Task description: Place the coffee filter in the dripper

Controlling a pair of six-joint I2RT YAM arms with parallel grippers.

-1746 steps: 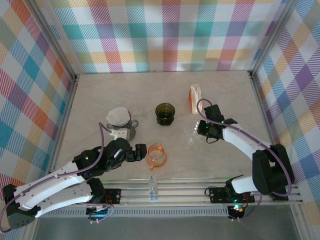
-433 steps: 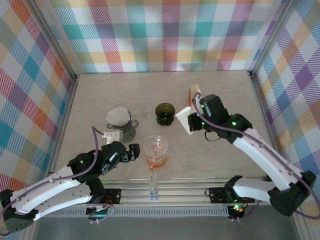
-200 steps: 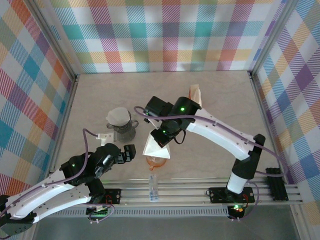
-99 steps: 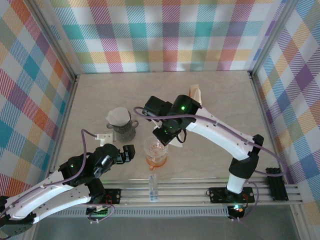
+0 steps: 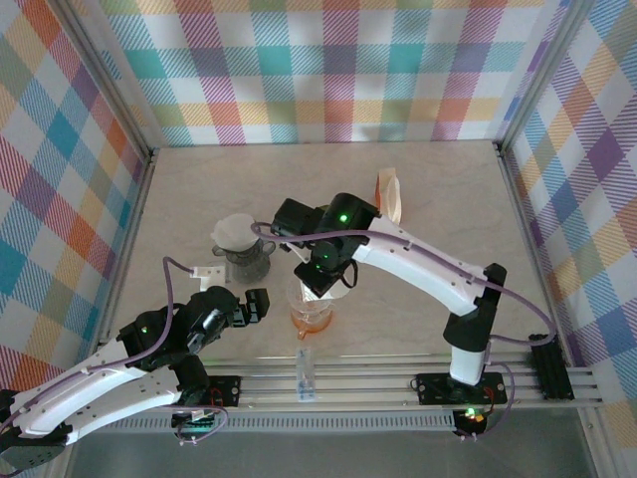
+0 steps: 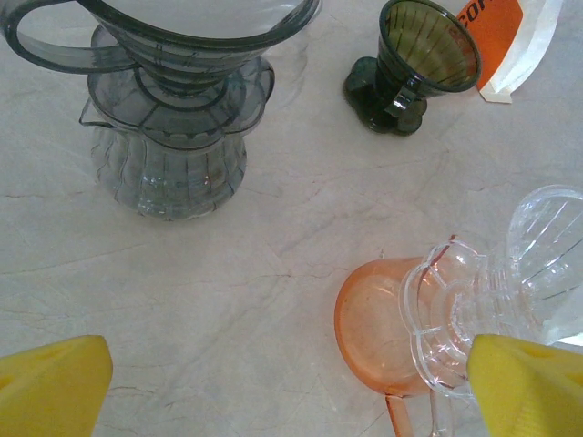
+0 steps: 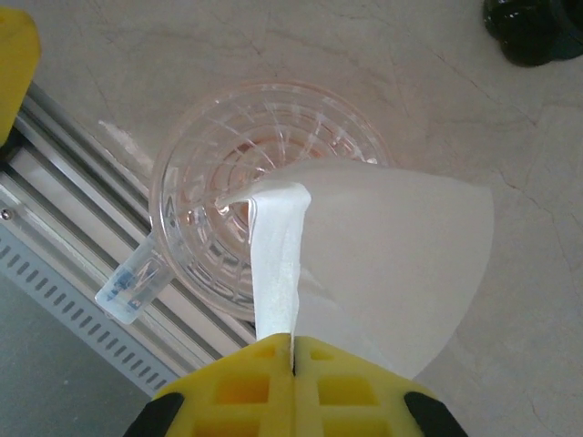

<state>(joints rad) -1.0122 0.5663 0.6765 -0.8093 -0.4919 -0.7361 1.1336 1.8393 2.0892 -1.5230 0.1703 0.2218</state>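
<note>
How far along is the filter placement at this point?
Done: the clear dripper sits on the orange server, and the right gripper is shut on the paper filter. In hand: the filter's tip reaches over the dripper's bowl. Remaining: seat it and release.

White paper coffee filter (image 7: 392, 264), folded flat into fan, tip over bowl of clear ribbed dripper (image 7: 219, 146); dripper upright atop orange server (image 6: 364, 319).

table (image 5: 199, 189): pale marble | on it: grey carafe (image 6: 168, 168); dark green dripper (image 6: 414, 68); orange pitcher (image 6: 373, 323); filter packet (image 5: 390, 194)
</note>
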